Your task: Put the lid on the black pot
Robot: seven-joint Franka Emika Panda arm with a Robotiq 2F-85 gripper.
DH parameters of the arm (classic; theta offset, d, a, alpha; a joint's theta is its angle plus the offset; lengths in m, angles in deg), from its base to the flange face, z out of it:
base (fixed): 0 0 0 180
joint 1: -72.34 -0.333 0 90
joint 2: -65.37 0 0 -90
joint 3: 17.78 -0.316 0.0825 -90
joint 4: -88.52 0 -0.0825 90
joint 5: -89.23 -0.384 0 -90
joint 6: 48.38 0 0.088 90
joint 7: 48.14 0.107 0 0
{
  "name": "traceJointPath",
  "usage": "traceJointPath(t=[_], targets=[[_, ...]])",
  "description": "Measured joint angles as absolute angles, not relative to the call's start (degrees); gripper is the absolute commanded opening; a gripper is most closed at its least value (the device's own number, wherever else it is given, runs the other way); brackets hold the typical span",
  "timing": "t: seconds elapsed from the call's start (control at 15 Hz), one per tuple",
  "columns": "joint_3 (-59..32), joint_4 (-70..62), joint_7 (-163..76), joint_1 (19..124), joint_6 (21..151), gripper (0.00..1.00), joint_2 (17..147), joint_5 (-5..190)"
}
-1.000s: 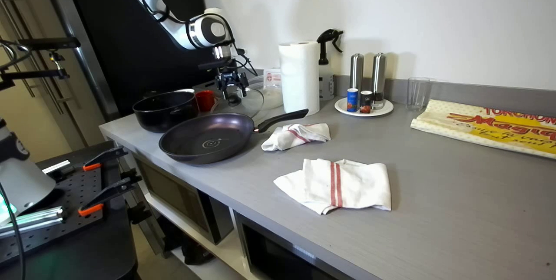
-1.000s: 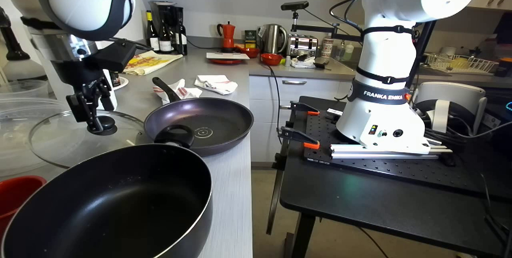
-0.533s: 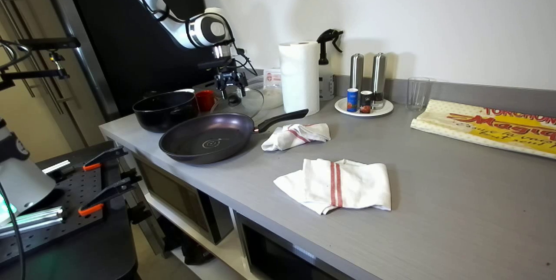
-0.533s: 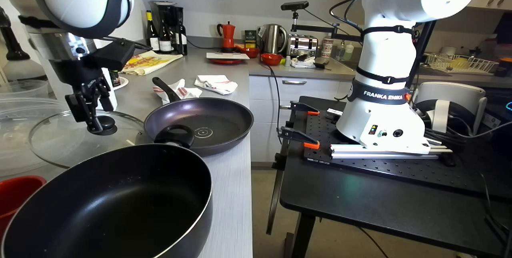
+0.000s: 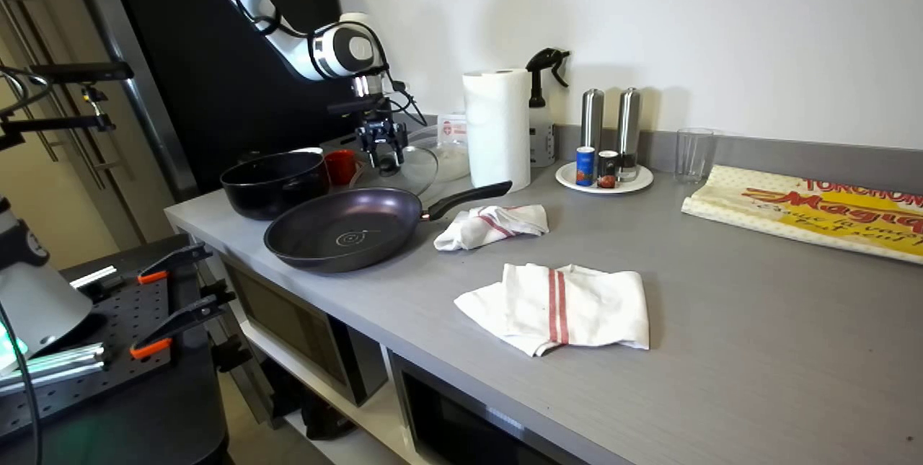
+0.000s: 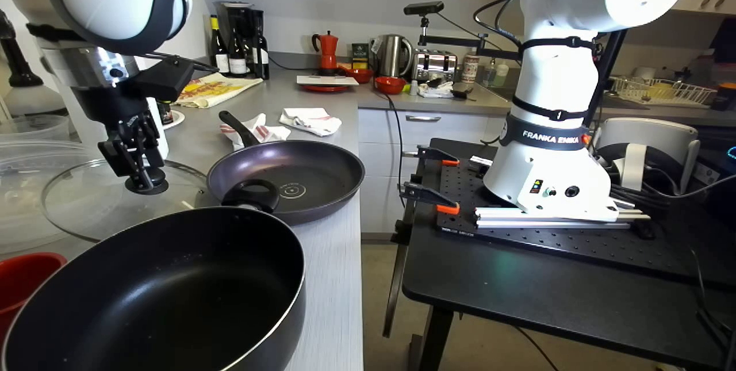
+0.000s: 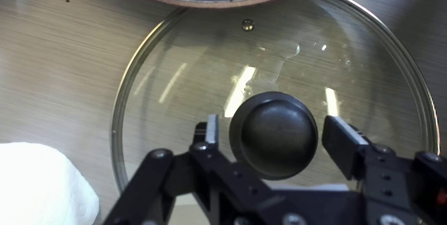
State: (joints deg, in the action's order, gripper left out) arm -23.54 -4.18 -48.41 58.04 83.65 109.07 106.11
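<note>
I count one round, shallow dark frying pan [image 5: 350, 231] with a long black handle [image 5: 472, 196], one round black pot [image 5: 274, 189], one round see-through glass lid [image 7: 276, 75] with a single black knob [image 7: 276, 137], two white cloths [image 5: 591, 310] with red stripes, one upright white paper roll [image 5: 497, 130], and one round white plate [image 5: 567, 174] bearing two tall metal mills [image 5: 592, 115] and two small printed cylinders [image 5: 585, 166]. The pot stands just beside the pan. One cloth lies near the pan's handle, the other farther from the pan; the plate sits well apart from it. The lid lies on the grey counter [image 5: 721, 292] beside the pan, whose rim [image 7: 216, 4] covers a stretch of its edge in the wrist view; whether they touch, I cannot tell. My gripper [image 7: 272, 129] is right over the lid: its two fingers [image 7: 212, 129] stand parted, one at each side of the knob, with glass showing in both gaps; my jaws stand slightly wider than it and hold nothing.
</note>
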Motion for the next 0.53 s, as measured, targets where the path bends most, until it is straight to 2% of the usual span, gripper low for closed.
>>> traceJointPath(t=[0.13,0.2,0.53], targets=[[-23.6,-4.2,-48.5,58.1,83.6,0.29,109.1,106.1],[-23.7,-4.2,-48.5,58.1,83.6,0.25,109.1,106.0],[-23.7,-4.1,-48.5,58.1,83.5,0.25,109.1,105.8]])
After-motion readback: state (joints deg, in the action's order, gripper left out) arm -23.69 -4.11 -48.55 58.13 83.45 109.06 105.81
